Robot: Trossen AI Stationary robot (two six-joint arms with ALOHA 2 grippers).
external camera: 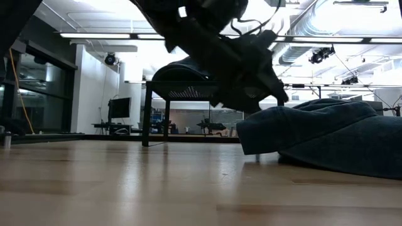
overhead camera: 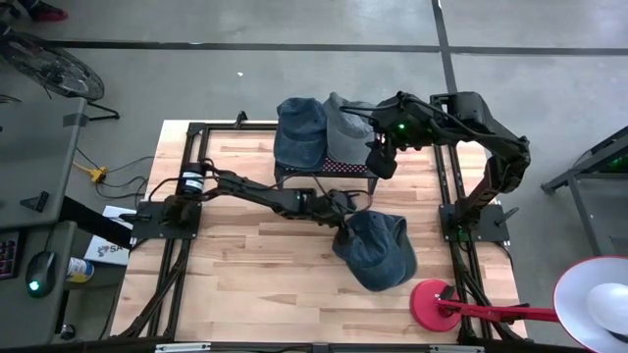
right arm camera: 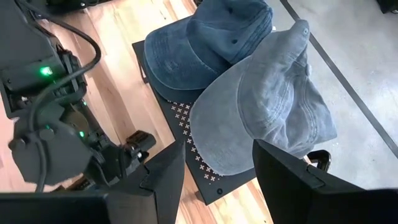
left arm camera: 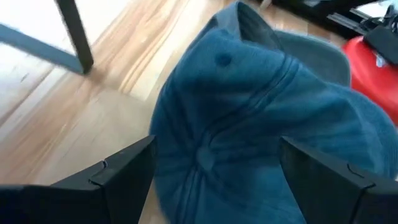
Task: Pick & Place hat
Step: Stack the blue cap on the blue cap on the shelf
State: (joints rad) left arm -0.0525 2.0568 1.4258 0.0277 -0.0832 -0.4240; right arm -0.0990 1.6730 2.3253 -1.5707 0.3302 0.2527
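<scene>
A dark blue hat lies on the wooden table toward the near right, its crown up. My left gripper reaches in from the table's left, slanting down, open, with one finger on each side of the crown. On a black perforated stand at the far middle rest a second blue hat and a grey hat, the grey one partly over the stand's edge. My right gripper hovers open above that stand. My left gripper stands open around the crown of the blue hat, coming from the table's left and slanting down. I cannot tell whether its fingers touch the cloth. The hat lies flat on the table.
A red round lamp foot stands close to the hat's near right side, with a white shade beyond the table's corner. Black frame rails run along both table sides. The stand's leg is behind the hat.
</scene>
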